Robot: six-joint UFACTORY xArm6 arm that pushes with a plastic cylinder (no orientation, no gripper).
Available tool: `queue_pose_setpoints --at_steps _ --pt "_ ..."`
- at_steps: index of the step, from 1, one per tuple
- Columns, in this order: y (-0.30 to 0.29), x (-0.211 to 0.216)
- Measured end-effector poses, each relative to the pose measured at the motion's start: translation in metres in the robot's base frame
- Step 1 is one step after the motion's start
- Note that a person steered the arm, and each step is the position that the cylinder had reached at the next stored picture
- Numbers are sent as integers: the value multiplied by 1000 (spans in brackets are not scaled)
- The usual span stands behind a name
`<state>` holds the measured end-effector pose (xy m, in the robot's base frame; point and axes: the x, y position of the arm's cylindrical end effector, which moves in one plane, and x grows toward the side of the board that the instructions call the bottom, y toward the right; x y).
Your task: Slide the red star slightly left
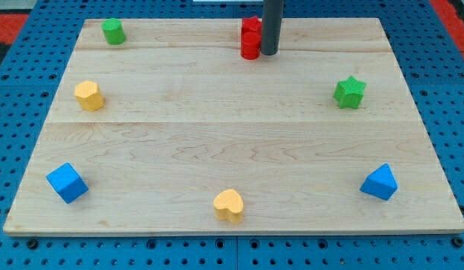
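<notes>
Two red blocks sit close together at the view's top centre, one [251, 26] just above the other [250, 47]. The upper one is the red star, and the lower one is round. My dark rod comes down from the view's top, and my tip [269, 53] rests on the board right against the right side of the red pair, level with the lower red block.
On the wooden board [232, 150] are a green round block [112, 31] at top left, a yellow block [89, 95] at left, a green star [350, 92] at right, a blue cube [67, 182] at bottom left, a yellow heart [229, 205] at bottom centre and a blue wedge [379, 182] at bottom right.
</notes>
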<state>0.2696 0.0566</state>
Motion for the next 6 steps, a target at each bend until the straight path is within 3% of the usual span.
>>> queue_pose_setpoints --at_steps 1,2,3,5,6 --pt "-15 -8" --pt "11 -9" --pt "31 -39" --pt "-32 -44" --pt "-32 -43"
